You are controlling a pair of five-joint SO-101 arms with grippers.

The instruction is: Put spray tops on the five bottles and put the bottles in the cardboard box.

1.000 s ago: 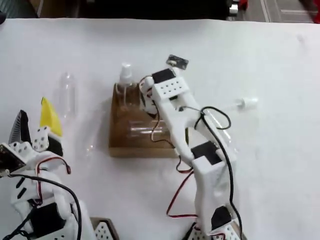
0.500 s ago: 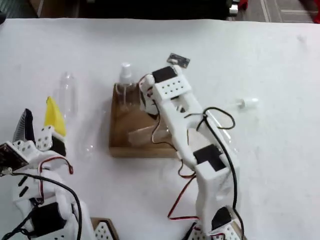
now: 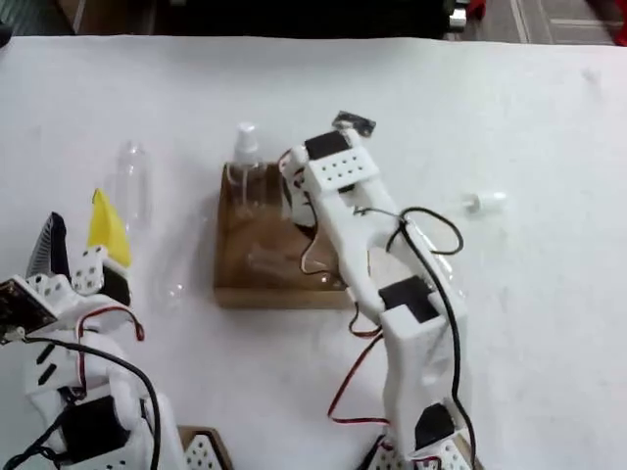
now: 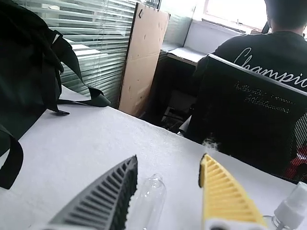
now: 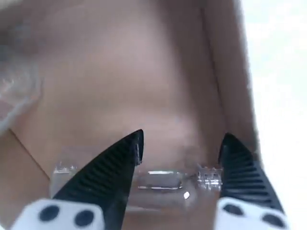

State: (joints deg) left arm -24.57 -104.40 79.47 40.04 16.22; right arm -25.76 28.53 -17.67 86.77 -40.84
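**While hanging over the cardboard box (image 3: 276, 296): right fingers (image 5: 112, 177) wide apart, gripping nothing**

Though straddling a clear bottle (image 5: 160, 179) lying on its side on the box floor, touching it nowhere visibly; spread well wider than the bottle, so judged a letting-go stance rather than a grip; set deep between the box walls, probably so as to lay the bottle flat rather than drop it; cannot tell whether that bottle carries a spray top, its neck end being too blurred.

Outward from there: a second bottle (image 3: 245, 168), spray-topped, standing upright at the box's far left corner, tucked against the wall, likely to leave floor room for the rest; beyond the right arm, a loose spray top (image 3: 485, 203) lying on the table (image 3: 549, 117), well apart from the box, presumably meant for a bottle not yet capped; close beside the right arm, seemingly another clear bottle (image 3: 438, 262), half hidden.

On the other side, left fingers (image 4: 108, 194) parted too and empty, poised above the table and aimed toward an uncapped bottle (image 4: 152, 190) lying to the box's left, apart from it; seemingly placed ready to pick it up.

By this reckoning, two of five bottles boxed; capping and boxing left to do on the rest.
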